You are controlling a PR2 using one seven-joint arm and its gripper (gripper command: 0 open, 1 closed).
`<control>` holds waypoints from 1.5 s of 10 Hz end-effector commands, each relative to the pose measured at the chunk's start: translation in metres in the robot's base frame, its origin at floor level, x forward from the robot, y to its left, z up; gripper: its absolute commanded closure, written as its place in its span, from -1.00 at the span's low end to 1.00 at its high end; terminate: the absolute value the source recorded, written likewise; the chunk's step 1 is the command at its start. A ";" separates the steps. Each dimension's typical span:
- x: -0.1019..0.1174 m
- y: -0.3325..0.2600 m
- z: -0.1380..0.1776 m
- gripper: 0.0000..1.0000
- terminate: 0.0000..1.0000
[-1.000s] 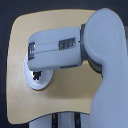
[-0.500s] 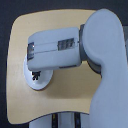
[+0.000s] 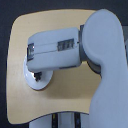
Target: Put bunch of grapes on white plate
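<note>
Over the exterior view's left half of the tan surface [image 3: 65,105], the robot's bulky grey-white forearm [image 3: 55,50] reaches across and hangs directly above the white plate [image 3: 42,86], covering most of it. Only the plate's lower rim and a crescent of its glossy face show beneath the arm. At the arm's underside, a small dark patch sits just over the plate's face; this may be the bunch of grapes [image 3: 37,76], or part of the claw [image 3: 35,75] itself, and the picture is too coarse to say which.

Judging by that, the task looks near its end: the arm is positioned over the plate, and the grapes are either being lowered or just resting there. Release and withdrawal would remain.

As for the claw, the forearm hides it almost wholly; whether it is parted, closed, or clamped on the fruit, I cannot tell.
</note>
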 end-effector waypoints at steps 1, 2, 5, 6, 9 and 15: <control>-0.006 0.005 -0.006 1.00 -1.00; -0.005 0.006 -0.005 1.00 -1.00; -0.006 0.006 0.001 1.00 -1.00; -0.006 0.004 0.003 -1.00 -1.00; -0.002 0.003 0.024 -1.00 -1.00; 0.022 -0.017 0.128 -1.00 -1.00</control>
